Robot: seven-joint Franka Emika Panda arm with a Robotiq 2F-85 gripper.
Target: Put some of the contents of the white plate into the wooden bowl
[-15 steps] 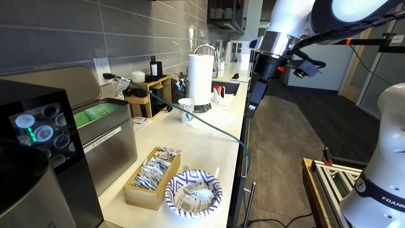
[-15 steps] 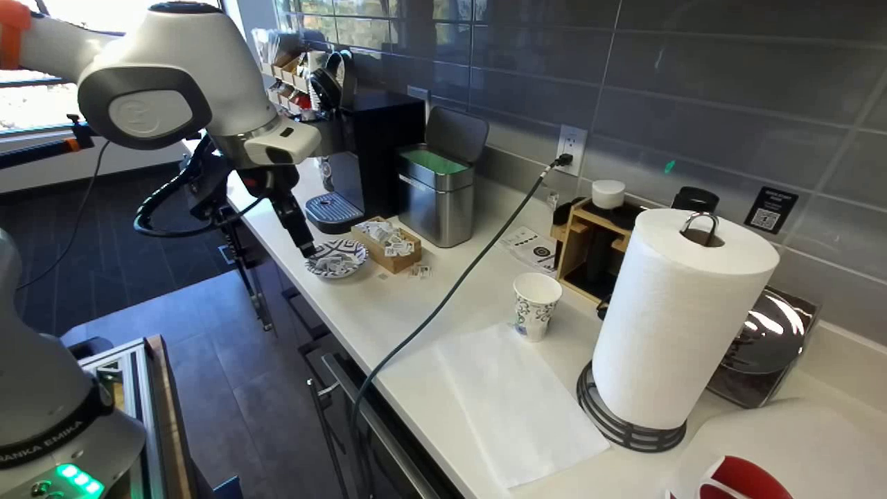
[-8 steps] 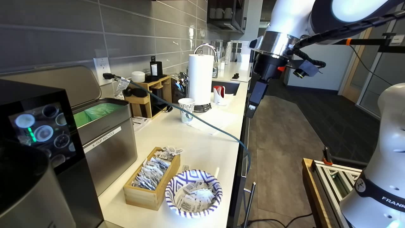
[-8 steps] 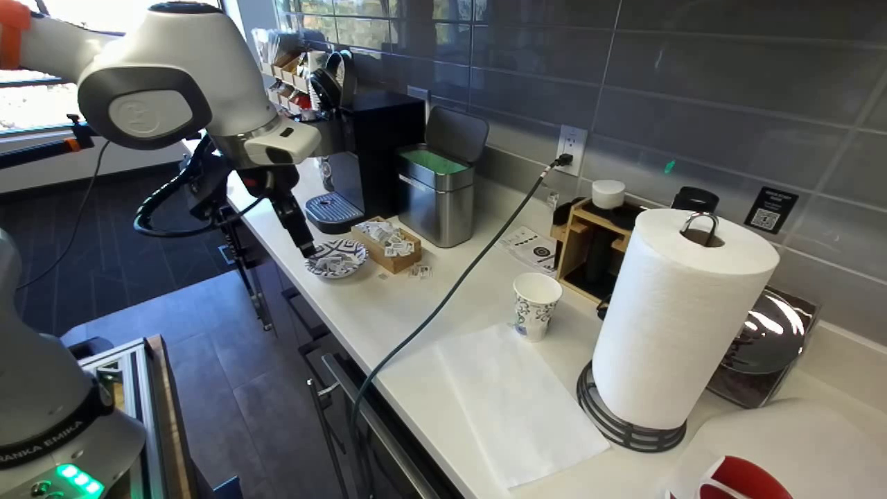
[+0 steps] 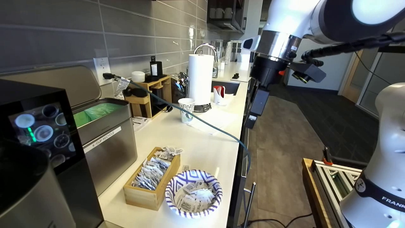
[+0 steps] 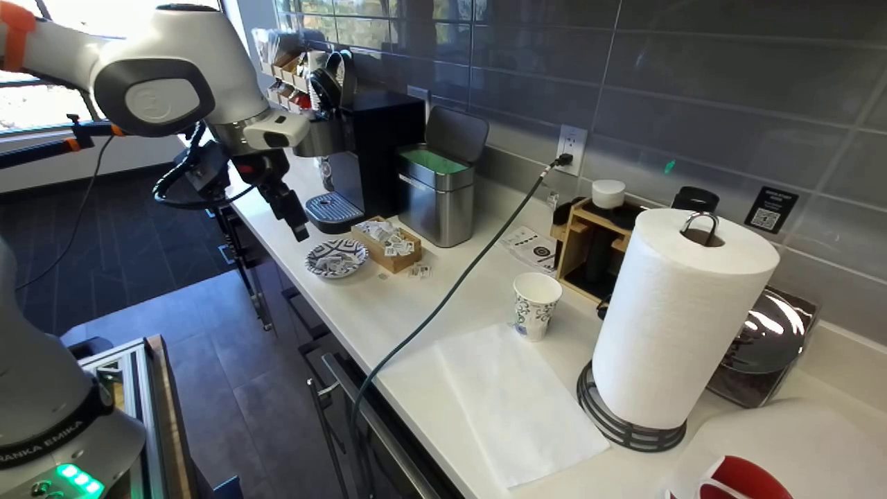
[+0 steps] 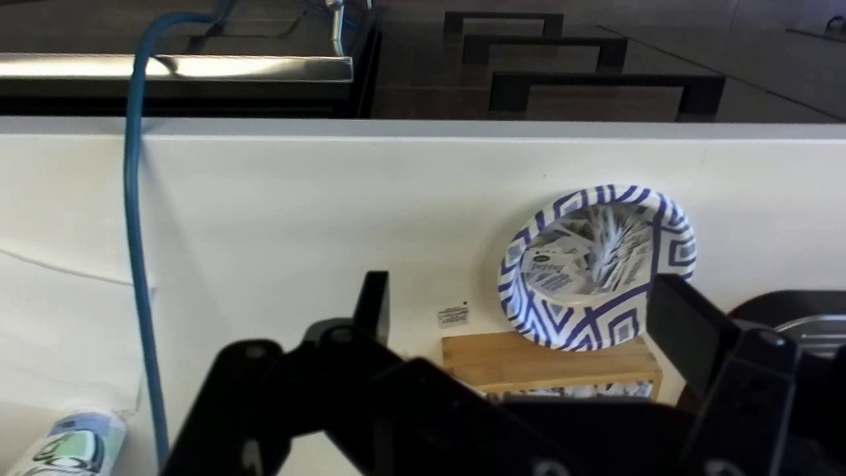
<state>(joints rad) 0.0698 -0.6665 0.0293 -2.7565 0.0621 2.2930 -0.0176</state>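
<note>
The white plate with a blue patterned rim (image 5: 172, 193) (image 6: 357, 249) (image 7: 555, 327) stands near the counter's front edge. Pale packets, the contents (image 5: 197, 198) (image 7: 562, 264), lie heaped in it. The wooden bowl, a rectangular wooden box (image 5: 142, 197) (image 6: 403, 263) (image 7: 522, 360), stands beside the plate on the wall side and holds many packets, some piled at its far end. My gripper (image 5: 250, 122) (image 6: 299, 232) (image 7: 525, 294) is above the counter, clear of plate and box. In the wrist view its fingers are wide apart with nothing between them; its parts hide most of the box there.
A blue cable (image 5: 202, 123) (image 7: 135, 198) hangs from the wall outlet across the counter. A steel bin (image 5: 110, 148) and coffee machine (image 6: 384, 159) stand behind the box. Loose packets (image 6: 419, 271) (image 7: 453, 316) lie on the counter. A paper cup (image 6: 535, 305) and towel roll (image 6: 679, 319) stand farther along.
My arm has shifted in the last half second. In both exterior views the gripper has moved a little, sitting slightly higher relative to the plate in one of them. Plate, packets and box are unmoved.
</note>
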